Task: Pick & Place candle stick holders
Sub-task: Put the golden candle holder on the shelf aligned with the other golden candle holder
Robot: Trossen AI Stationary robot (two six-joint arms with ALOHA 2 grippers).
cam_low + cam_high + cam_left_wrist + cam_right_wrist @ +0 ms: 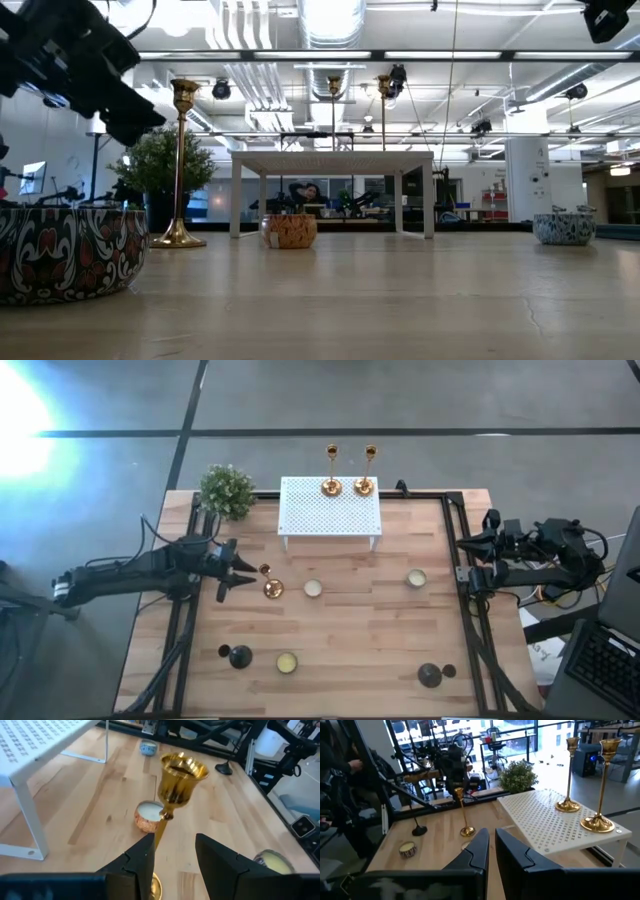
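Jaws of the left gripper stood parted around nothing, with the slim stem of a gold candlestick just ahead of the gap and close to one finger; whether it touched could not be told. Its round base sat on the wooden table, and the high view put its cup just beyond the fingertips. Directly past that candlestick sat a low candle tin with a cream filling, and another tin lay off to the side of the fingers. Farther on stood the white perforated rack, and two more gold candlesticks stood upright on its far edge. A potted plant occupied the table corner beside the rack.

The high view showed the two black dome-based holders, both well behind the jaws near the table's front edge. The low view showed a patterned candle tin close to its lens and a ceiling of pipes and lights beyond.

At the table's right side the right gripper waited, its fingers nearly together and holding nothing.
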